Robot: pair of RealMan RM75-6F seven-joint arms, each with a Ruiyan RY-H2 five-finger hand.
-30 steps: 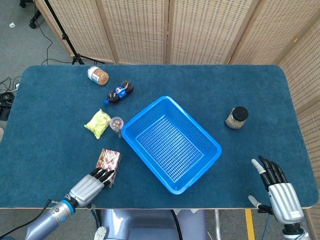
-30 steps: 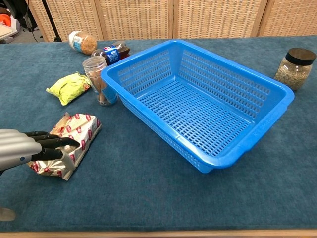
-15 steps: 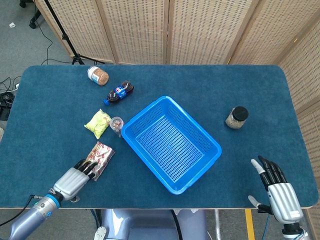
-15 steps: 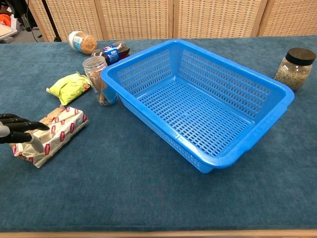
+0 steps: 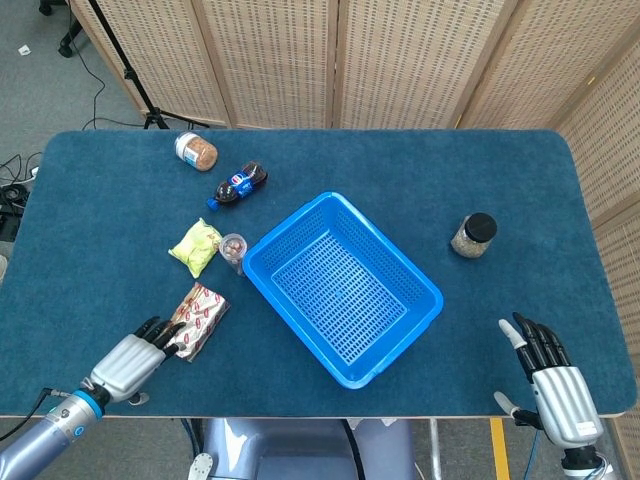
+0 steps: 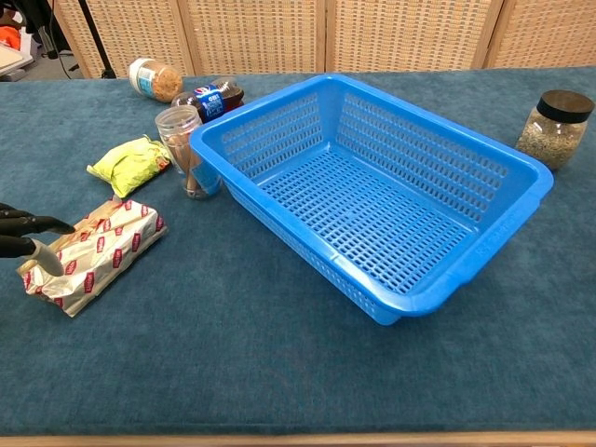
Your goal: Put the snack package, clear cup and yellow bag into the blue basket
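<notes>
- At the middle of the table (image 5: 420, 170), the blue basket (image 5: 342, 287) sits with nothing inside it; judged from that, none of the three items has been delivered and the whole task remains.
- Well to the left of the basket and toward the front edge, the snack package (image 5: 197, 318) lies flat on the cloth, apart from the basket.
- Left of the basket and the cup, the yellow bag (image 5: 196, 246) lies on the cloth, untouched.
- Just beside the basket's left corner, the clear cup (image 5: 233, 252) stands upright with brown contents; whether it touches the basket wall cannot be told.
- Far left of the basket at the front edge, the left hand (image 5: 130, 356) has its fingers extended and spread, the fingertips (image 6: 37, 226) at the near end of the snack package; no closed hold is visible, so it has nothing in hand.
- Far right of the basket, off the front corner, the right hand (image 5: 551, 367) is held with fingers straight and apart, holding nothing.
- Behind and left of the basket lie a cola bottle and a small jar, and right of it stands a dark-lidded jar (image 5: 473, 235), none part of the job.
</notes>
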